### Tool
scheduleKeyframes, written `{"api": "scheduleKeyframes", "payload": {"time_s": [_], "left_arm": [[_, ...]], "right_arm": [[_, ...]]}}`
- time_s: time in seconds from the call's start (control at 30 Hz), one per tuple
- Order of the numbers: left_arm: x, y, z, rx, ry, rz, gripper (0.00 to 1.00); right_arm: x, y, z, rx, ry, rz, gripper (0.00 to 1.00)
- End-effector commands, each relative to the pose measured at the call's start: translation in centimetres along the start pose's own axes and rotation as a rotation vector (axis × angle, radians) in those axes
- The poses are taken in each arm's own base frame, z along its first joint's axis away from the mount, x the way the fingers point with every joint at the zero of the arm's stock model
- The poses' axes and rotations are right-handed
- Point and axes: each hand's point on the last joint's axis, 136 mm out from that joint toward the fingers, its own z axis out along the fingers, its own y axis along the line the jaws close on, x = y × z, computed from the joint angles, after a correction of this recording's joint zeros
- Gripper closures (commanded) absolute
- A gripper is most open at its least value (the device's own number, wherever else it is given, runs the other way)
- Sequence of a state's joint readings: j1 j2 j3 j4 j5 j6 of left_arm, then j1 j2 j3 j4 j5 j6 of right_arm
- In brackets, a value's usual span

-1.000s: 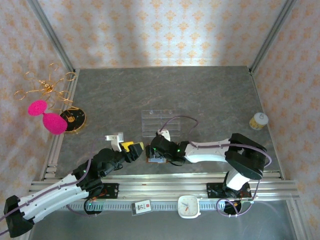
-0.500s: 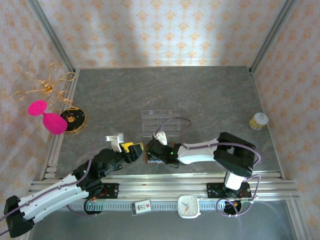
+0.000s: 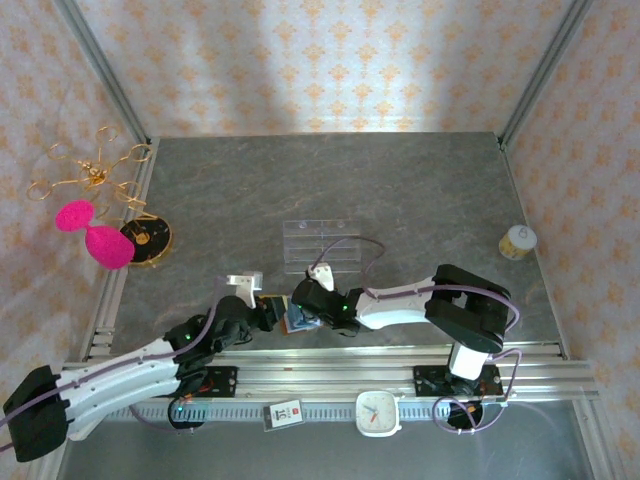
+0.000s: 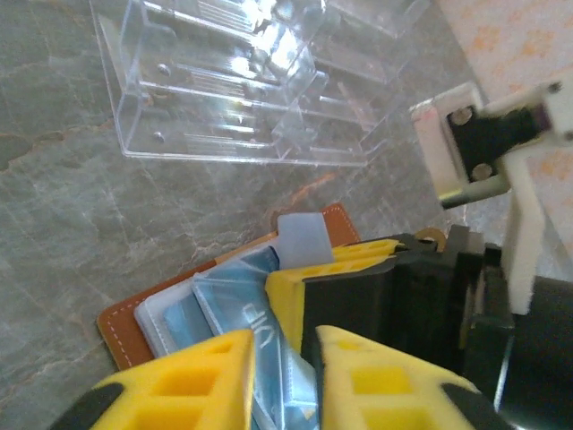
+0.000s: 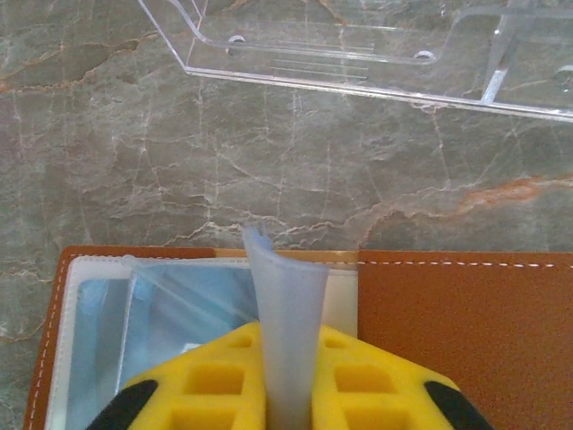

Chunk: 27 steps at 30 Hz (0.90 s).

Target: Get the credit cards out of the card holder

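Card holder (image 5: 466,305) lies open on the grey table (image 5: 134,134), near the front edge and just short of the clear compartment tray (image 5: 358,54). Right gripper (image 5: 286,363) is clamped on a pale translucent pocket flap (image 5: 282,287), which stands upright. Left gripper (image 4: 309,358) has its jaws narrowed over the blue card (image 4: 228,309), which sits in the pocket; I cannot tell whether it has a grip. My judgement: steady the wallet by the flap, pinch the card's exposed edge, and draw it flat along the pocket. Card lettering possibly "VIP", partly covered.
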<state>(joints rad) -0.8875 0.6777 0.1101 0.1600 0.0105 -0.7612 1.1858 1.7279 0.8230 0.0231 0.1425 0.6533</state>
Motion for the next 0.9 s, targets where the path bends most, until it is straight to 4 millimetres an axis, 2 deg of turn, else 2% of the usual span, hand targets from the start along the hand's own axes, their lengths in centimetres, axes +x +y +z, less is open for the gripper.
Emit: {"api": "scheduleKeyframes", "payload": {"time_s": [0.0, 0.1, 0.33, 0.5, 0.73, 0.87], "left_arm": [[-0.5, -1.6, 0.8, 0.065, -0.011, -0.004, 0.82], [0.3, -1.4, 1.7, 0.059, 0.02, -0.008, 0.88], [1.3, -0.6, 2.9, 0.022, 0.056, 0.007, 0.89], [1.4, -2.5, 3.4, 0.089, 0.078, 0.028, 0.85], [3.6, 1.0, 4.6, -0.105, 0.175, 0.107, 0.89], [5.5, 2.5, 4.9, -0.162, 0.253, 0.135, 0.95]], "right_arm": [[3.1, -2.2, -0.1, 0.049, 0.096, -0.01, 0.89], [2.9, -2.8, -0.6, 0.059, 0.081, 0.013, 0.91], [3.1, -2.9, -1.0, 0.047, 0.079, 0.037, 0.89], [3.0, -3.1, -1.1, 0.049, 0.071, 0.04, 0.89], [2.8, -3.0, -1.3, 0.043, 0.065, 0.047, 0.88], [2.7, -3.3, -1.4, 0.055, 0.057, 0.051, 0.86]]}}
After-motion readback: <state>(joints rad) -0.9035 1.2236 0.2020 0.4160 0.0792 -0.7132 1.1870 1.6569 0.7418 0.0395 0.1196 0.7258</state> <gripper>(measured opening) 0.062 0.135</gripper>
